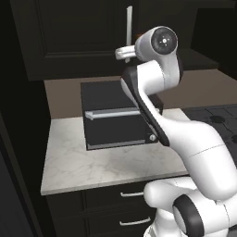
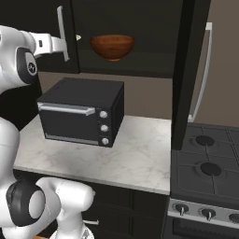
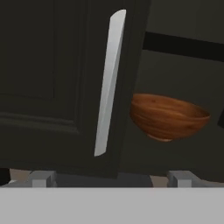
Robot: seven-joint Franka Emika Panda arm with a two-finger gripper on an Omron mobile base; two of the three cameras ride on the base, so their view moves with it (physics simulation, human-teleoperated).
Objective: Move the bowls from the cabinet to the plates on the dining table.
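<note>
While toaster oven (image 2: 81,112) on counter (image 2: 135,158) is seen from base, one wooden bowl (image 3: 168,117) behind cabinet handle (image 3: 109,83) is seen from hand; pincer (image 3: 111,178) spread wide, nothing grasped.

A black toaster oven (image 2: 81,112) sat on a marble counter (image 2: 135,158); at its 3 o'clock lay a dark stovetop (image 2: 205,170), brown wall (image 2: 144,95) behind
</note>
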